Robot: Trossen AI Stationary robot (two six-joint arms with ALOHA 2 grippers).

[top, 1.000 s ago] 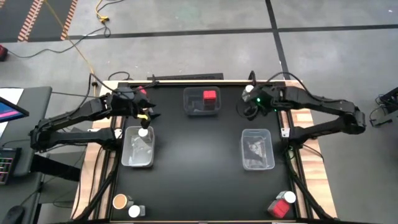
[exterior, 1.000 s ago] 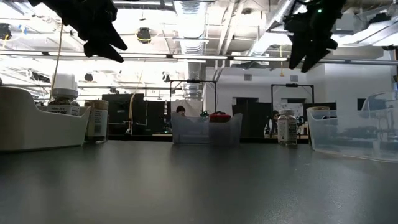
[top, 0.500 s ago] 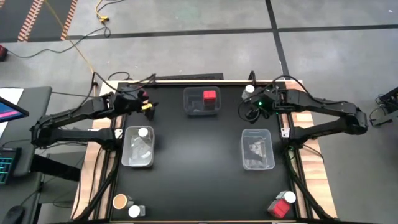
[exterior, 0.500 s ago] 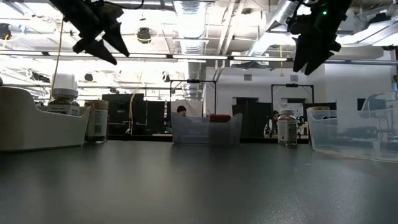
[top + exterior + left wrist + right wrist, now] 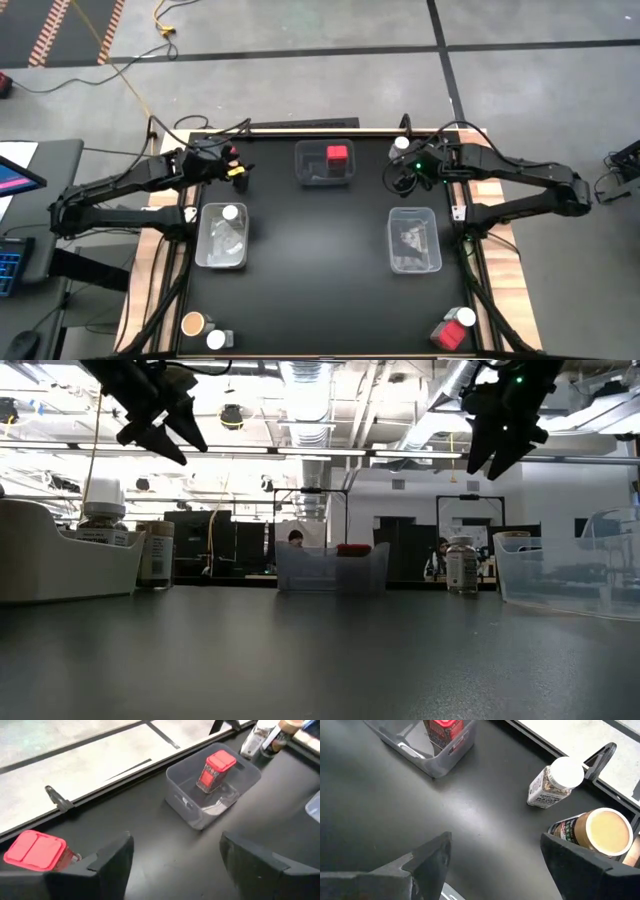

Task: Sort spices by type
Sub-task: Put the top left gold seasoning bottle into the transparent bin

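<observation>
My left gripper (image 5: 238, 172) hangs raised over the table's far left corner, fingers apart, empty, a red spice tin (image 5: 36, 851) just below it. My right gripper (image 5: 402, 176) hovers parted near the white-capped jar (image 5: 554, 782) and tan-lidded jar (image 5: 597, 833), far right corner.

Spices (image 5: 337, 154) scattered; 1 red jar binned.

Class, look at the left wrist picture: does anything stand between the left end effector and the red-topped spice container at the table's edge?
Nothing visible does. The left end effector hangs open over bare black table, and the red-topped spice container sits just beside one finger, unobstructed. The bin holding another red spice container lies farther off.
</observation>
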